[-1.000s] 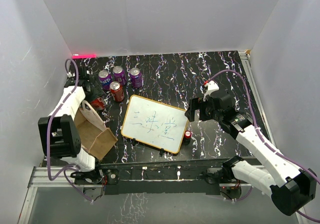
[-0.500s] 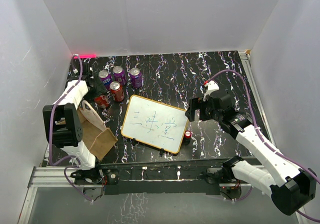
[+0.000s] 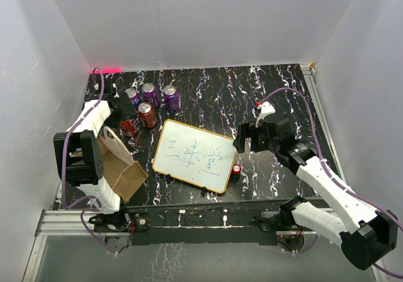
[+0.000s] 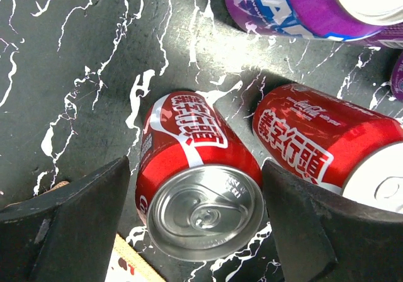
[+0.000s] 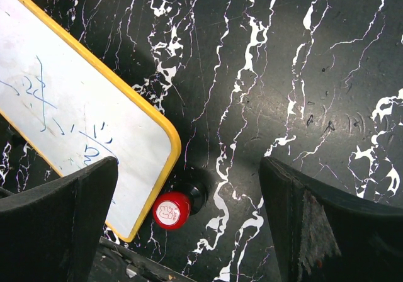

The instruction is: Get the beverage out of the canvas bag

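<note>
The canvas bag (image 3: 119, 169), tan with pale handles, stands at the near left of the table. A red beverage can (image 3: 129, 128) stands upright on the table just beyond the bag. In the left wrist view this can (image 4: 200, 187) sits between my left gripper's fingers (image 4: 69, 225), which are spread wide on either side of it, with a gap showing on the left side. My left gripper (image 3: 126, 119) (image 4: 198, 231) is open around the can. My right gripper (image 3: 242, 145) (image 5: 189, 231) is open and empty above the table beside the board.
A second red can (image 3: 147, 114) (image 4: 327, 146) and three purple cans (image 3: 151, 93) stand close behind. A white yellow-framed board (image 3: 195, 155) (image 5: 69, 118) lies mid-table. A small red-capped stamp (image 3: 236, 170) (image 5: 172, 210) stands at its near right corner. White walls enclose the table.
My left arm has shifted slightly toward the back right, over the red can beside the bag. The can stands on the table. The right arm has not moved.
</note>
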Controlling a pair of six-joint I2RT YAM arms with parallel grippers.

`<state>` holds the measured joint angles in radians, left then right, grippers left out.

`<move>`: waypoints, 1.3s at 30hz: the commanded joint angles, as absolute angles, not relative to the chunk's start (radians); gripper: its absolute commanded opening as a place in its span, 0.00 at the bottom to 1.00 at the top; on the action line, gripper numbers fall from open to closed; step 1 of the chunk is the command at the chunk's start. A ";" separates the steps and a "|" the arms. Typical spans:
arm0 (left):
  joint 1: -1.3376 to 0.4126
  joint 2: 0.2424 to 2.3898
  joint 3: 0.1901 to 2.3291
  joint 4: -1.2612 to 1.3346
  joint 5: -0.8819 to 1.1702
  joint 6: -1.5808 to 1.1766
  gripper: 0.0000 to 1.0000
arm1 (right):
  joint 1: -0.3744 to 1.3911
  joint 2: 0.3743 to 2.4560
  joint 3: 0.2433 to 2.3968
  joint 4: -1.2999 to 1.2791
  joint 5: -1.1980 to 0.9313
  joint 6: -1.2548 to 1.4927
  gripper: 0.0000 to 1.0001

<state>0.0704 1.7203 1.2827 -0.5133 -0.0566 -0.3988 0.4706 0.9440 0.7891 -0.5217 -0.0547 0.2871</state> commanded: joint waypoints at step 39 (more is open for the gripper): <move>-0.238 0.928 1.445 -0.176 0.314 -0.200 0.97 | 0.473 0.833 1.466 -0.761 0.096 0.117 0.98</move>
